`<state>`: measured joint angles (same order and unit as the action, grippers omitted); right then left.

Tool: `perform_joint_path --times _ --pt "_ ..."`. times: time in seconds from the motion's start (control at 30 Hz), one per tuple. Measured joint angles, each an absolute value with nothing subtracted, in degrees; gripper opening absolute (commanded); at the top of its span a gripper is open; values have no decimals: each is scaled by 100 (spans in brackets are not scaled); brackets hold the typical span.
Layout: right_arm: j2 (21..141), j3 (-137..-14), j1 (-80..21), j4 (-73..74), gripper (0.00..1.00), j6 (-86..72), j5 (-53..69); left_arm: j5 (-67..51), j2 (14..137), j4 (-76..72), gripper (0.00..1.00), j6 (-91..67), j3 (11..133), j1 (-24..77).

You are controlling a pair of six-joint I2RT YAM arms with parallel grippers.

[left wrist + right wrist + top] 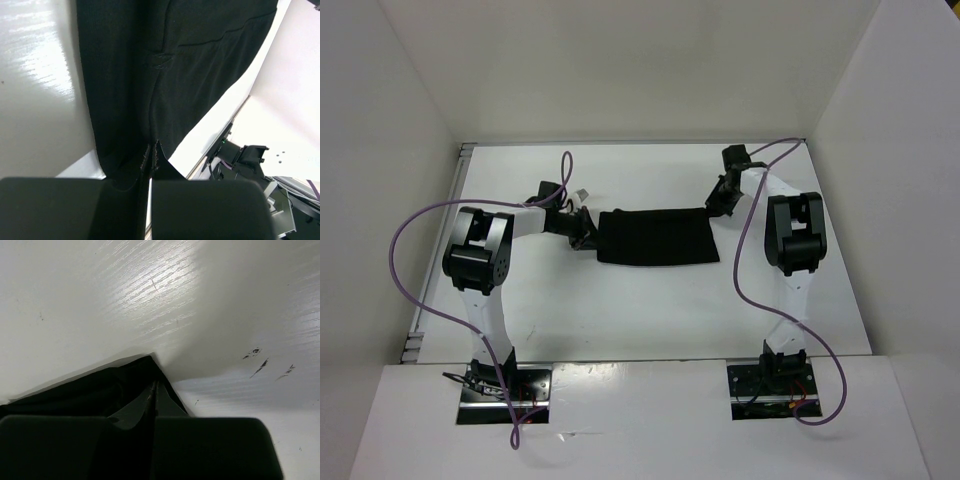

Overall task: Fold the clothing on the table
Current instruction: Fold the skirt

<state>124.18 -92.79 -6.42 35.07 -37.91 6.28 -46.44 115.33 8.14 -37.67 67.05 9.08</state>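
The clothing [655, 238] is a black band of fabric lying flat across the middle of the white table [620, 310]. My left gripper [587, 232] is at its left end. In the left wrist view the gripper [151, 149] is shut, with the edge of the clothing [175, 65] pinched between the fingertips. My right gripper [719, 204] is at the far right corner. Seen from the right wrist, that gripper [154, 388] is shut on the corner of the clothing [90, 392], which pokes out past the tips onto the table [150, 290].
White walls [380, 200] enclose the table on three sides. Purple cables [410, 260] loop beside both arms. The right arm's base [240, 160] shows beyond the table edge in the left wrist view. A few dark scuff marks [260, 365] are on the surface near the right gripper.
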Motion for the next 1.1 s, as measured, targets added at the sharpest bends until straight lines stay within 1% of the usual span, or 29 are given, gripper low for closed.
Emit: perform_joint_path --times 0.17,0.47,0.8,0.83,0.87,0.9,0.97,1.0,1.03,1.07,1.1 --pt "12420 -9279 -628 3505 1 -3913 578 -4622 11448 908 0 -3767 6667 891" --pt "12425 -9284 -613 3514 0 -4115 454 -4434 10691 1133 0 -3767 6469 792" --pt "12466 -9358 -609 3546 0 -4198 327 -4217 10630 1433 0 -3747 6228 790" --pt "12470 -9365 -609 3555 0 -4204 327 -4178 10628 1468 7 -3745 6226 790" --pt "12473 -9371 -609 3564 0 -4213 327 -4128 10628 1511 32 -3743 6224 790" --pt "12475 -9373 -609 3566 0 -4213 325 -4080 10630 1551 39 -3693 6224 790" --pt "12473 -9376 -609 3575 0 -4219 325 -4010 10628 1647 46 -3671 6224 788" --pt "12462 -9376 -609 3579 2 -4228 320 -3966 10630 1682 52 -3649 6224 786" --pt "12449 -9373 -609 3588 4 -4237 301 -3920 10628 1708 53 -3627 6224 786" --pt "12416 -9360 -611 3594 11 -4237 239 -3863 10628 1723 53 -3625 6224 784" --pt "12361 -9310 -611 3605 16 -4224 167 -3785 10617 1745 55 -3636 6224 784"
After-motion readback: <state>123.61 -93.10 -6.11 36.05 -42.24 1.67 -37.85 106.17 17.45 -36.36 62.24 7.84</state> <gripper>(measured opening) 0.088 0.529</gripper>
